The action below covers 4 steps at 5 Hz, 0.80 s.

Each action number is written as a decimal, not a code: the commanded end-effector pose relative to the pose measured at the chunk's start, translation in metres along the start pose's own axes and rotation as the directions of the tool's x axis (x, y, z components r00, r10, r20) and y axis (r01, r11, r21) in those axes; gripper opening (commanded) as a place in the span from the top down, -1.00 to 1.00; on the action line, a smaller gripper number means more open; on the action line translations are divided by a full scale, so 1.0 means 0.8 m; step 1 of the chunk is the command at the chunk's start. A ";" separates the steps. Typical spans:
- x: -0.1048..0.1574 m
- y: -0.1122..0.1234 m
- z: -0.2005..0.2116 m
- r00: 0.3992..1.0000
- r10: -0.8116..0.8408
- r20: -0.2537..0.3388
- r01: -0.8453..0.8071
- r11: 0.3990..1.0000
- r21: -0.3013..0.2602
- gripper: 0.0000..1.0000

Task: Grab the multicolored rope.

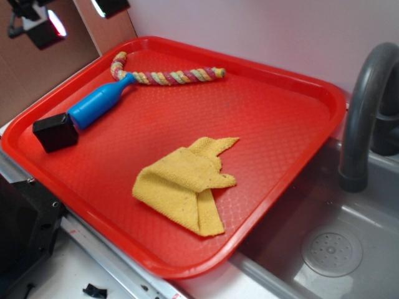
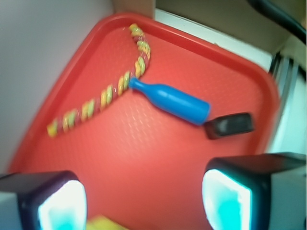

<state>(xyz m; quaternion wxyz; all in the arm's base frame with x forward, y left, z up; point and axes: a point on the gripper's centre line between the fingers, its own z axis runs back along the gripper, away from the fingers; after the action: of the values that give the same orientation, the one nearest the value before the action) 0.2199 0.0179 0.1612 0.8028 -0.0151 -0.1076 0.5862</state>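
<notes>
Your gripper [image 2: 144, 199] is wide open and holds nothing. The multicolored rope [image 1: 169, 76] lies at the tray's [image 1: 299, 168] far edge, touching the blue bottle's [image 1: 100, 105] tip. You probably need to reach over and go down.

A red tray [image 1: 283, 81] carries 4 things. The blue bottle [image 1: 100, 104] lies near its far left rim, its neck touching the bend of the multicolored rope [image 1: 174, 76], with a black block [image 1: 56, 132] at its base. A folded yellow cloth [image 1: 187, 184] lies well apart from the bottle, toward the near rim.
</notes>
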 end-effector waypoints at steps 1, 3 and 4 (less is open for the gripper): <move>0.060 0.009 -0.042 0.872 0.487 0.046 -0.488 0.873 0.005 -1.00; 0.079 0.002 -0.116 0.573 0.818 0.041 -0.812 0.561 0.162 -1.00; 0.084 -0.011 -0.144 0.586 0.810 0.015 -0.796 0.573 0.193 -1.00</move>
<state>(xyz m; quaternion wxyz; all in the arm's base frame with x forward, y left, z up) 0.2789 0.0831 0.0463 0.4572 0.0099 0.0140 0.8892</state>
